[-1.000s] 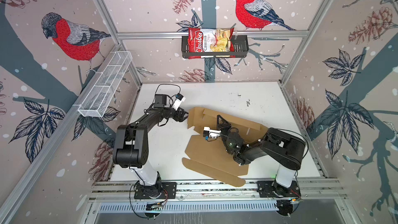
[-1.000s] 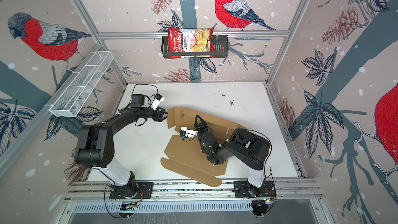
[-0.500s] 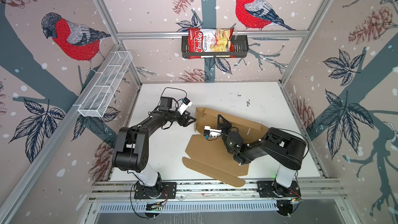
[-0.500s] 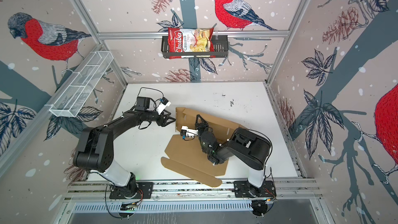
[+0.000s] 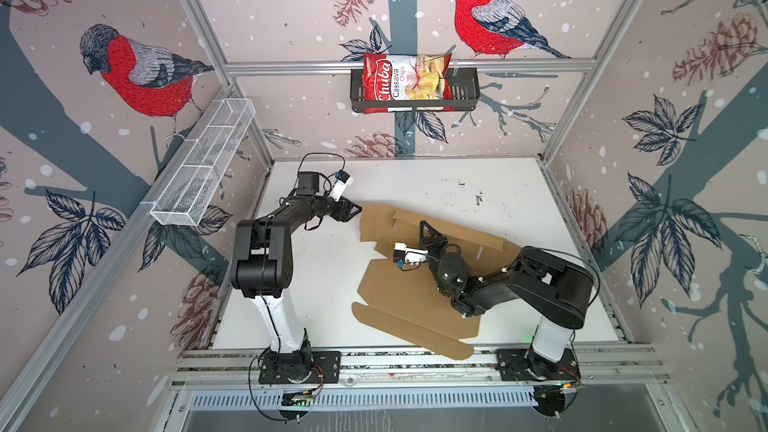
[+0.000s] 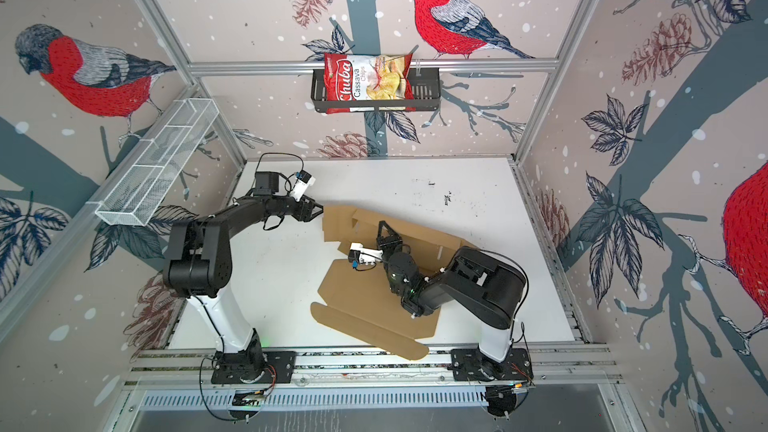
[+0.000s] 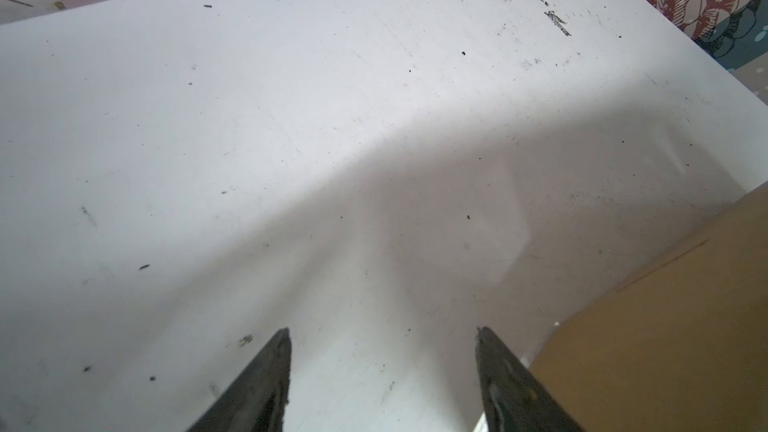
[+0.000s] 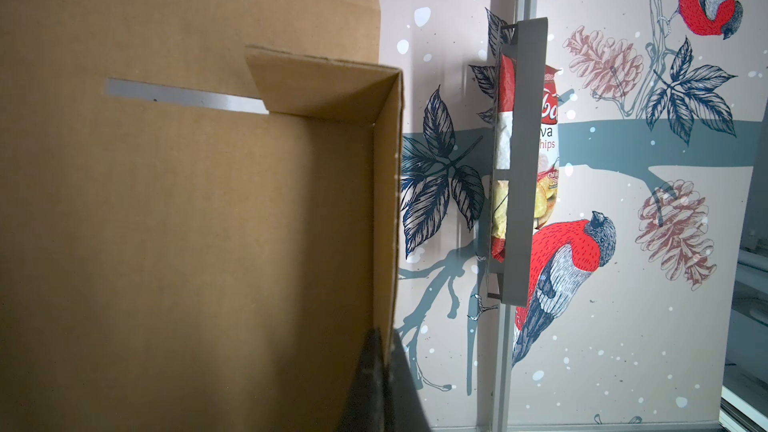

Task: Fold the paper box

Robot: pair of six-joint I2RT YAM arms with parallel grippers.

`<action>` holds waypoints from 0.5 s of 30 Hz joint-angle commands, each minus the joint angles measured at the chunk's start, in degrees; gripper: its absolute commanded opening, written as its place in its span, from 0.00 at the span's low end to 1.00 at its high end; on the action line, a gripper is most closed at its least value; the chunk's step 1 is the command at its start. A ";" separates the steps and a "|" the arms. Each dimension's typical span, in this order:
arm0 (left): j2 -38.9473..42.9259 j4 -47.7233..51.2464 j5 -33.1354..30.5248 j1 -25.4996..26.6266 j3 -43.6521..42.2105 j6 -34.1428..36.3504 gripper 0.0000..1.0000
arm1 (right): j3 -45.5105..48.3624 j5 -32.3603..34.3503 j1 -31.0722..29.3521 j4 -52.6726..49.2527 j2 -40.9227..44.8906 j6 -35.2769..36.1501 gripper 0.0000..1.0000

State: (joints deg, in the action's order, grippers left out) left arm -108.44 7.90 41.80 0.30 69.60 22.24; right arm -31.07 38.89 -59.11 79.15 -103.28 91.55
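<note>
Although one wall is up, I judge the box [image 5: 399,292] to be early in its fold. It lies on the tabletop [image 5: 436,176], in the middle and toward the front right, and most of it is a flat brown sheet. The near flap [image 5: 415,336] lies flat with its tip out over the front rail. In the right wrist view the far wall [image 8: 384,201] stands upright from the base, with a small corner tab [image 8: 316,85] turned inward beside an open slot [image 8: 183,95]. Nothing is tucked or locked as far as I can see. By my reading, the side walls, the near wall and the lid are all left to raise and close.

My right gripper [image 8: 384,340] is clamped on the edge of that raised wall, one finger on each side of the cardboard, so it holds the wall up. In both top views it sits over the middle of the sheet [image 6: 384,228].

My left gripper [image 7: 382,330] hovers with its jaws apart and empty, low over the bare tabletop, just beside the box's far left corner [image 5: 368,218] and not touching it.

Well apart on the back wall, a chips bag [image 5: 399,83] sits in a basket [image 5: 465,89], with no part in this job.
</note>
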 commanded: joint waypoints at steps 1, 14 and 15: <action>-2.35 -2.85 3.00 0.51 1.89 -0.11 0.70 | -0.16 -0.39 0.05 0.25 0.28 -0.97 0.00; -8.71 12.67 14.68 5.75 9.24 10.55 0.72 | -0.31 -0.22 0.65 1.08 0.10 -0.54 0.00; -7.41 11.76 15.03 5.71 7.63 10.56 0.72 | -0.31 -0.30 0.71 1.13 0.02 -0.68 0.00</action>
State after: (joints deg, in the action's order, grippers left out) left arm -117.67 14.74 52.34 5.80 79.02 28.99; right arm -31.16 38.70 -58.57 79.22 -103.42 91.57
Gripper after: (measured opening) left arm 0.714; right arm 0.049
